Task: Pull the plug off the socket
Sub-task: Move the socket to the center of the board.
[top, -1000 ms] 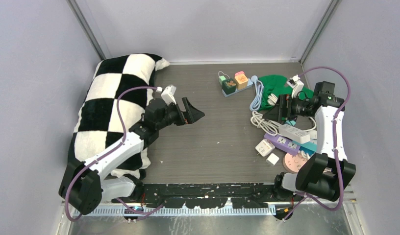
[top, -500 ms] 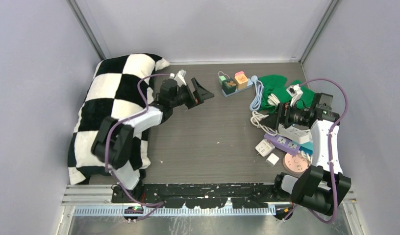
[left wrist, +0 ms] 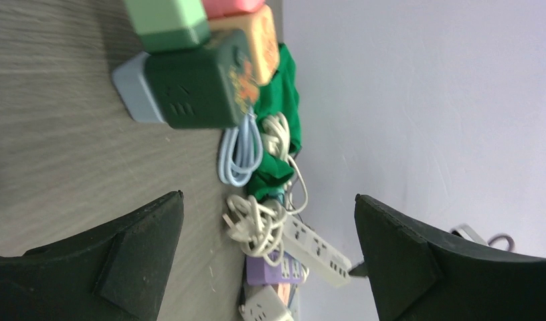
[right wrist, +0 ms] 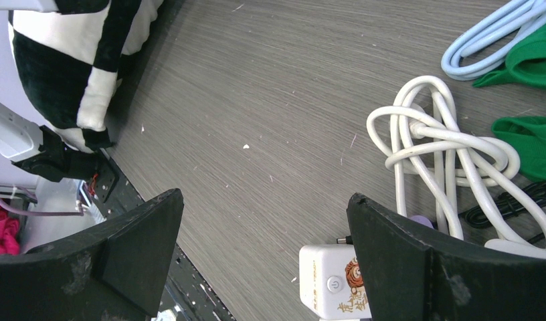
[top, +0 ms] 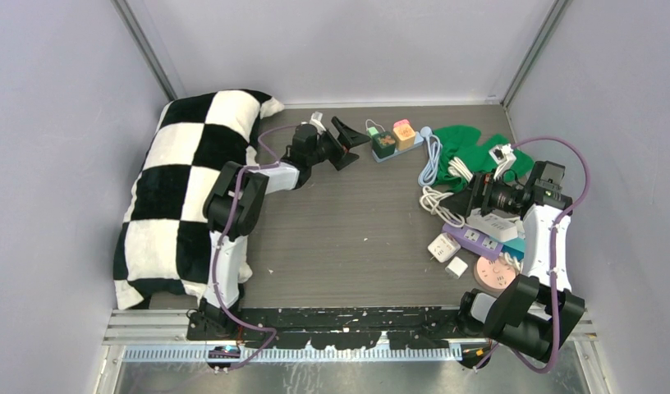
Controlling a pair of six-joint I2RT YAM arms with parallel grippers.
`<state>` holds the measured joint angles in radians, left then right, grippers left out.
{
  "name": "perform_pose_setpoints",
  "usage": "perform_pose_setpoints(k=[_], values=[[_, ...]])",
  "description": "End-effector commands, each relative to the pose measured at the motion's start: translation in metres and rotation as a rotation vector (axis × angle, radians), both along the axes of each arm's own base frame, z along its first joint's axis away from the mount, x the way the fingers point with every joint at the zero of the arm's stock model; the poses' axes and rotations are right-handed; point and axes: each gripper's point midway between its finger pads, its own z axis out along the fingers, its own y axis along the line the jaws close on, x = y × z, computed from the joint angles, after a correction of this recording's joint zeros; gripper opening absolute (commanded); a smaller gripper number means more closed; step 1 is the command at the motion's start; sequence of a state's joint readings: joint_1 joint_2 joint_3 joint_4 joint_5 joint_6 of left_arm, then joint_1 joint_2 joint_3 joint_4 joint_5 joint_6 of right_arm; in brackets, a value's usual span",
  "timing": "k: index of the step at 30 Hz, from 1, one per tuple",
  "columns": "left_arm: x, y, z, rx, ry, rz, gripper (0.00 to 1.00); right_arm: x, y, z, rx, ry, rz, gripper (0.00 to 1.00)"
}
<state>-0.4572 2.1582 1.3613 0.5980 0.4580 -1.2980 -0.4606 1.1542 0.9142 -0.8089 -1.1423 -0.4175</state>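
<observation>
Plug (top: 384, 145): dark green cube, seated on socket strip (left wrist: 128, 92), upper centre. Left gripper (top: 351, 141): jaws apart, just beside it. Right gripper (right wrist: 265, 196): jaws apart, right side. Advised: straddle plug squarely, clamp, pull straight off.

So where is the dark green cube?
In the top view the dark green cube sits on the pale blue strip at the far edge of the table, between the left gripper and the green cloth.

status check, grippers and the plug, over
Left gripper open, just short of dark green plug. Right gripper open, beside white cable coil. Plug seated in blue-grey strip, untouched. Nothing blocking left's approach.
</observation>
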Motion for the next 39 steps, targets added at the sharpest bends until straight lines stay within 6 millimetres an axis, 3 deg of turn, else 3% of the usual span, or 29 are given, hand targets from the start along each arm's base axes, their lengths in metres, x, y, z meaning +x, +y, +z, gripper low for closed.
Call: perform_pose_setpoints(k=[1, 8, 18, 30, 39], values=[[0.036, 0.008, 0.003, 0.029, -0.019, 0.106, 1.0, 0.005, -0.001, 0.007, 0.009, -0.048, 0.011, 0.97], [0.069, 0.002, -0.017, 0.046, 0.029, 0.163, 1.0, 0.006, -0.002, 0.003, 0.014, -0.039, 0.012, 0.97], [0.097, -0.008, -0.038, -0.018, 0.066, 0.203, 0.96, 0.007, -0.003, -0.001, 0.018, -0.026, 0.013, 0.97], [0.11, -0.032, -0.05, -0.119, 0.098, 0.156, 0.82, 0.008, -0.005, -0.007, 0.015, -0.008, 0.009, 0.97], [0.11, -0.042, -0.059, -0.14, 0.113, 0.153, 0.77, 0.009, -0.006, -0.009, 0.017, 0.002, 0.009, 0.97]])
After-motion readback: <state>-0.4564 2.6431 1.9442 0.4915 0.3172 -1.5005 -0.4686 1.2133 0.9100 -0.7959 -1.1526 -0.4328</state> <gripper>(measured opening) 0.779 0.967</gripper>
